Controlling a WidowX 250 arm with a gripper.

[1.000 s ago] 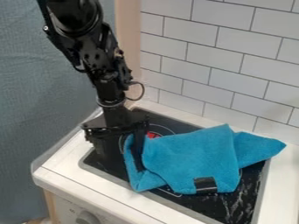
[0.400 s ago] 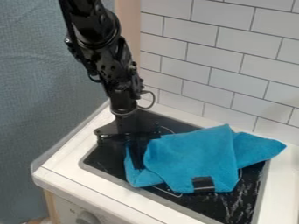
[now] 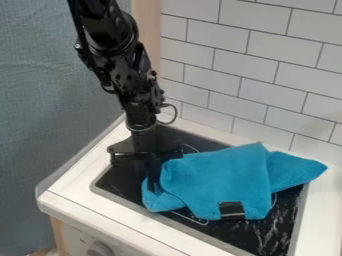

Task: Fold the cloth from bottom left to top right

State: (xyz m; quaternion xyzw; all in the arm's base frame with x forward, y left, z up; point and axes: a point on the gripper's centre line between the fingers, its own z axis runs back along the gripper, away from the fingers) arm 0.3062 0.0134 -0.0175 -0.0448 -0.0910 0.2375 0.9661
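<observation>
Knob and pale front panel sit nearest, at the bottom left, below the white surface that surrounds the cooktop. The cooktop is black and glossy, edged by a grey rim, with thin curved lines marked on it and whitish streaks toward its near right part.

On the cooktop lies the blue cloth, creased and partly doubled over. A small dark patch shows at its near edge. At the near left, a lower layer of the cloth spreads out from beneath the larger upper part; on the right, another part reaches out in a blunt point, past the cooktop's right rim and over the white surface.

The black gripper points down at the cloth's left end, its lower tip against the blue fabric. Dark on dark, the jaws are hard to make out, but they are pinching cloth. Above, the black arm slants up and left to the top edge.

Behind stand a blue-grey backdrop on the left, an upright beige strip, and white wall tiles on the right.
</observation>
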